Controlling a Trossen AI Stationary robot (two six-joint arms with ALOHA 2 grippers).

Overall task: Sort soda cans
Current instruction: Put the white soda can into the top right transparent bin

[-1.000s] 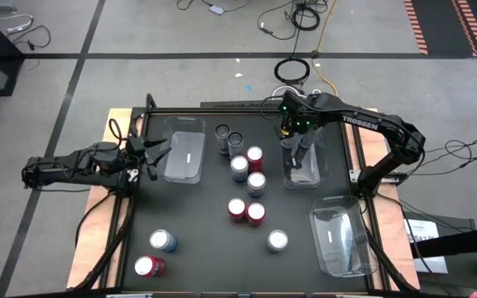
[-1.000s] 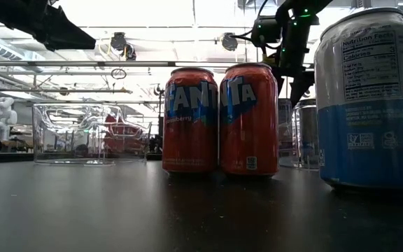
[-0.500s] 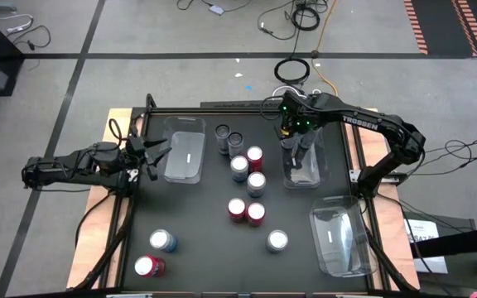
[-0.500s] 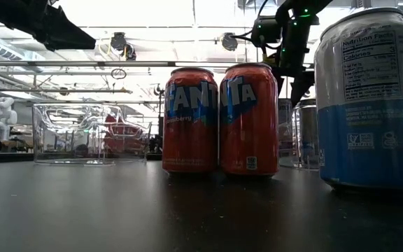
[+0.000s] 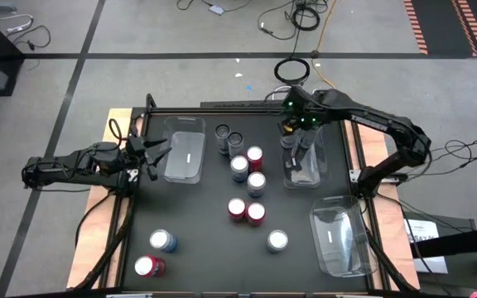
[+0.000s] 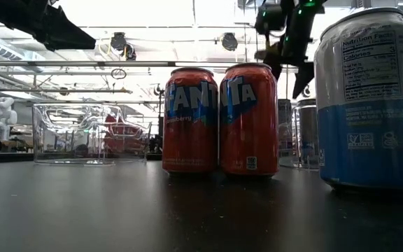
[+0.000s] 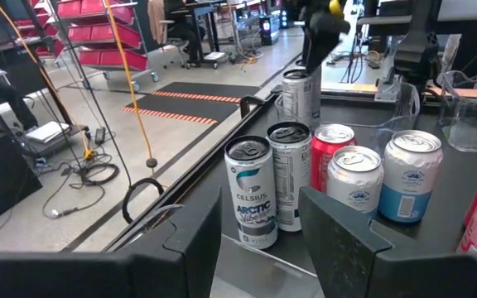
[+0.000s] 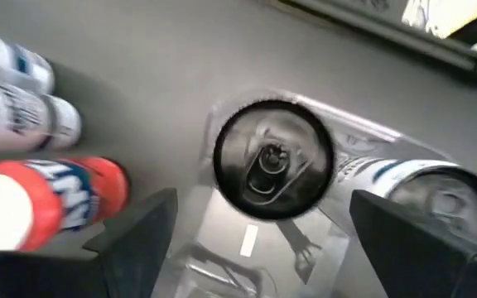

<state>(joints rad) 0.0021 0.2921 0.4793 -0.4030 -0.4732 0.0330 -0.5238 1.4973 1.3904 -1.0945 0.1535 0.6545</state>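
Note:
My right gripper (image 5: 296,146) hangs open above the far right clear tray (image 5: 313,175). Two dark grey cans stand upright in that tray; the nearer one's top (image 8: 272,157) lies straight below the spread fingers, and the other can (image 8: 437,199) stands beside it. In the low view the gripper (image 6: 289,70) is clear above the can tops. Two more dark grey cans (image 5: 228,135) and several red and blue-and-silver cans (image 5: 255,180) stand on the black table. My left gripper (image 5: 151,153) waits open at the table's left edge, level, facing the cans (image 7: 259,203).
A clear tray (image 5: 185,149) sits just right of the left gripper. Another clear tray (image 5: 338,240) is at the near right corner. A blue-and-silver can (image 5: 163,241) and a red can (image 5: 146,266) stand near the near left corner, and one blue-and-silver can (image 5: 277,241) stands near the middle.
My right gripper has risen straight up from the dark grey can in the far right tray, opening wider. The can stands where it was.

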